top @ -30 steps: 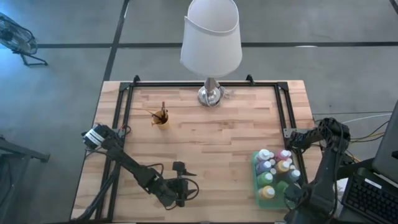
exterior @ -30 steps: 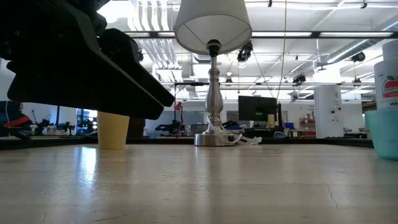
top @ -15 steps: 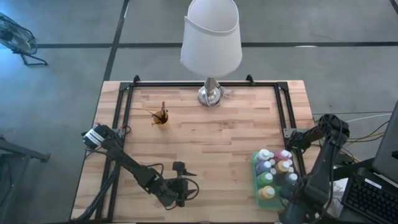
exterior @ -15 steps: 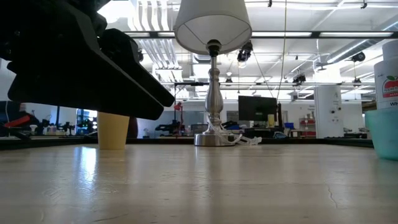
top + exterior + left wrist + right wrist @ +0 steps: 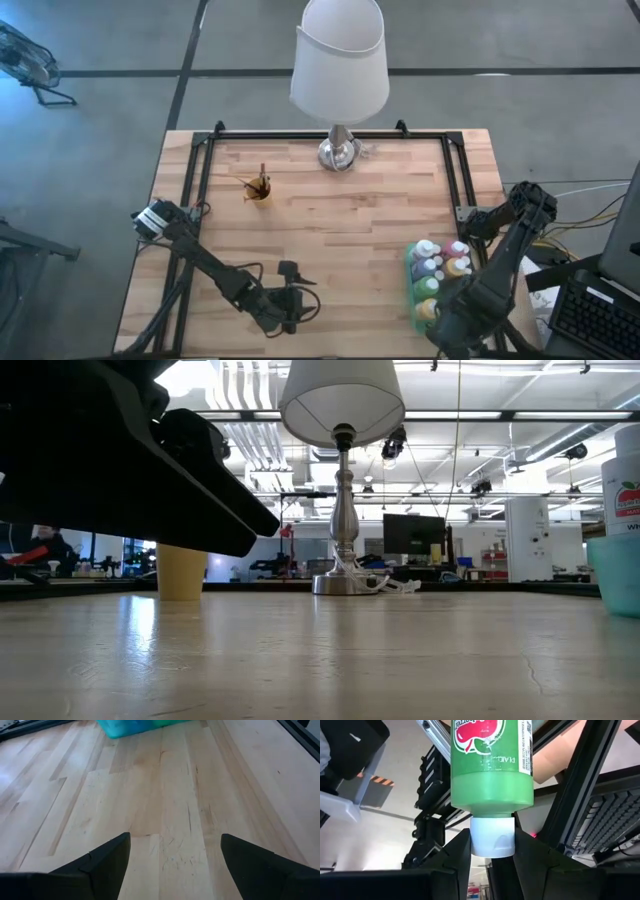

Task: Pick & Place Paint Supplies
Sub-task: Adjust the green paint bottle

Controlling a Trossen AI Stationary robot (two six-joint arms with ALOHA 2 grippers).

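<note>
Wooden worktop (image 5: pixel 330 225) carries a lamp (image 5: pixel 340 70) at the far edge, a green tray (image 5: pixel 418 290) of small paint bottles (image 5: pixel 440 268) near the right front, and a yellow cup (image 5: pixel 259 191) with brushes (image 5: pixel 262 178). Right pincer (image 5: pixel 492 842) is clenched on the white cap of a green bottle (image 5: pixel 491 767); its long axis runs straight away from the wrist, cap nearest. Its label shows a red apple; the letters are not readable. Left pincer (image 5: pixel 172 865) hangs released over bare wood.

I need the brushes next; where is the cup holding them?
In the high view, the yellow cup stands on the table's far left part, left of the lamp.
</note>
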